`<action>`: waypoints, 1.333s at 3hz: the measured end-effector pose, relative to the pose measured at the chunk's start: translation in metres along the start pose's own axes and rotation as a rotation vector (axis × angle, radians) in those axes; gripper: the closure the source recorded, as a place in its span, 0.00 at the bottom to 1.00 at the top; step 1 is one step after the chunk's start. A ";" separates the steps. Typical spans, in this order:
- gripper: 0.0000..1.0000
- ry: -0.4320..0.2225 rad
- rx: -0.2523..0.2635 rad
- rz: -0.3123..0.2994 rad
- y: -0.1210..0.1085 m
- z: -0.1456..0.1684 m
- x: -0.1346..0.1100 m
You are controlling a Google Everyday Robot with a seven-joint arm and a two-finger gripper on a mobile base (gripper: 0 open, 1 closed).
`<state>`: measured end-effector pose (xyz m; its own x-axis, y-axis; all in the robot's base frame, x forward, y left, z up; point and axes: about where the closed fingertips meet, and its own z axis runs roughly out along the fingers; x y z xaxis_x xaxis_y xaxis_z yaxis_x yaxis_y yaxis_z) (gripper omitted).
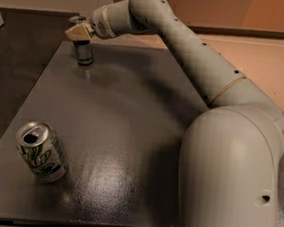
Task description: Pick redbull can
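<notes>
The redbull can [84,53] is a slim dark can that stands upright at the far left of the dark table [130,134]. My gripper [79,32] with its tan tips is at the can's upper part, and the can's top shows above it. The can's base rests on the table. The arm reaches to it from the right, across the back of the table.
A wider silver-white can with green markings [42,152] stands upright at the near left of the table, its open top showing. My arm's large lower body [231,179] fills the right foreground. A dark counter [18,43] lies left of the table.
</notes>
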<state>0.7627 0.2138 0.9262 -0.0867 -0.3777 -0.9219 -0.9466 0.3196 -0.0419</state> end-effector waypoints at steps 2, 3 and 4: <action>1.00 -0.060 0.035 -0.065 0.016 -0.042 -0.028; 1.00 -0.103 0.055 -0.118 0.027 -0.073 -0.051; 1.00 -0.148 0.069 -0.160 0.033 -0.097 -0.069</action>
<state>0.7075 0.1667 1.0260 0.1144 -0.2984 -0.9475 -0.9209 0.3260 -0.2139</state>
